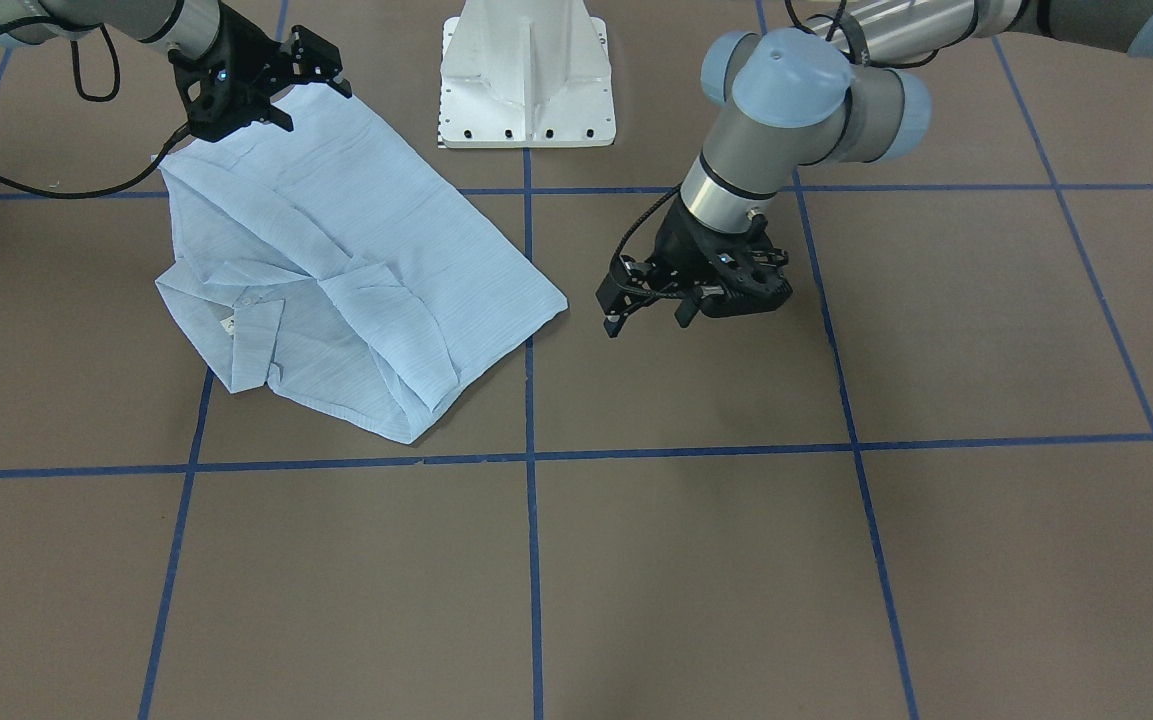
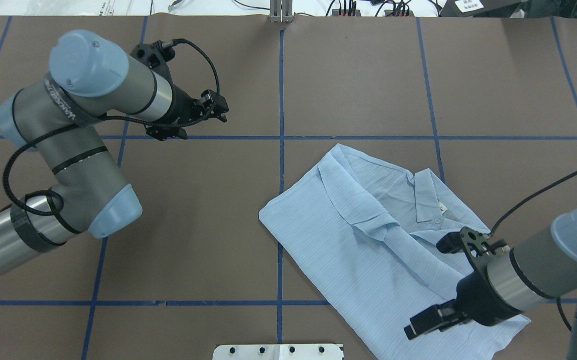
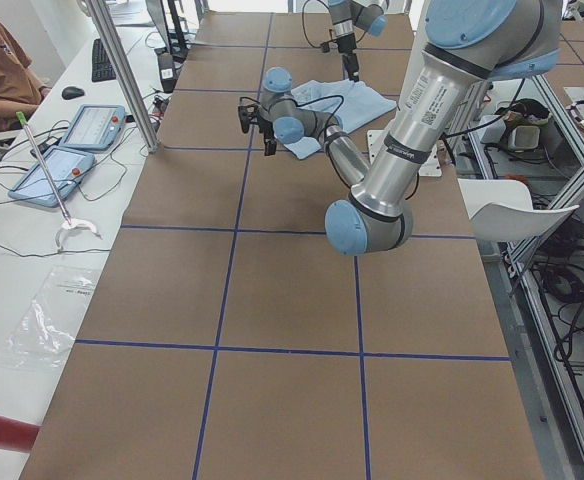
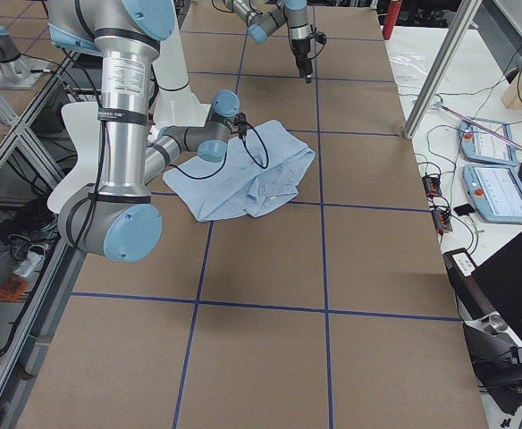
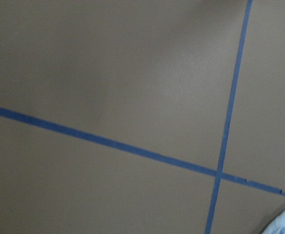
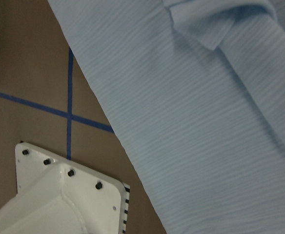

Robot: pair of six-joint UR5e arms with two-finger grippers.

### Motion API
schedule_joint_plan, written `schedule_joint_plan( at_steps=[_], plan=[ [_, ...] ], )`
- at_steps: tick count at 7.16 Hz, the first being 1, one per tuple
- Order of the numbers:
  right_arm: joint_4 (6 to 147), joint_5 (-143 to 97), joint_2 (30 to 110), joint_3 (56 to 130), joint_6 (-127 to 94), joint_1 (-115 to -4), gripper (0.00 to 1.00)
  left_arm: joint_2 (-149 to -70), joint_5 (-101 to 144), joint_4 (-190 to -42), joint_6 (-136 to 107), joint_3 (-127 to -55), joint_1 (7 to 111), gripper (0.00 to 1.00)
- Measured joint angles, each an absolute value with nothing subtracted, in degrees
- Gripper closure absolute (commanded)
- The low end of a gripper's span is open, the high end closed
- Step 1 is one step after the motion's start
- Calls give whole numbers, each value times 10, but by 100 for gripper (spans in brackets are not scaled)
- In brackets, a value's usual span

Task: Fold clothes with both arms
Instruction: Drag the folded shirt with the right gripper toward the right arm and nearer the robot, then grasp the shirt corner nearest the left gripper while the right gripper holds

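Right gripper wide open over shirt edge, ready to grab.
Left gripper open too, well apart, maybe leaving folding room.

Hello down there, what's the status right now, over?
Left gripper open, over bare table. Right gripper open, above shirt, hem end. Shirt partly folded, lying flat. No obstacle seen.

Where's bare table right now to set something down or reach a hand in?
Bare: the row of squares on the operators' side of the table, past the shirt; also the squares outboard of the left claw. Crowded: robot's right, where the right claw hangs open over the shirt's corner near the white base.
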State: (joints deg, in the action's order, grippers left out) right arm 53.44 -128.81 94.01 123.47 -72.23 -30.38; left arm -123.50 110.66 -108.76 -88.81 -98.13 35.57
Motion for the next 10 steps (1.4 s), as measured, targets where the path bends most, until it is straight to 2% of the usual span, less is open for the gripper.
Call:
schedule_joint_plan(
  at_steps=[4,6,7,8,9,10],
  plan=[
    [534,-1277,927,1231,-722,-396,0,-1310,1054,-1092,-934,-868,270,5],
    [534,-1277,927,1231,-722,-405,0,-1313,1052,-1091,-936,-854,255,9],
    [533,-1277,927,1232,-722,-409,0,-1314,1052,-1090,-937,-854,252,19],
    [533,-1277,927,1232,-722,-411,0,-1314,1052,-1090,-937,-853,251,32],
    [533,-1277,927,1232,-722,-413,0,-1315,1053,-1090,-937,-853,249,39],
    [533,-1278,927,1232,-722,-413,0,-1314,1053,-1090,-937,-852,248,54]
  ],
)
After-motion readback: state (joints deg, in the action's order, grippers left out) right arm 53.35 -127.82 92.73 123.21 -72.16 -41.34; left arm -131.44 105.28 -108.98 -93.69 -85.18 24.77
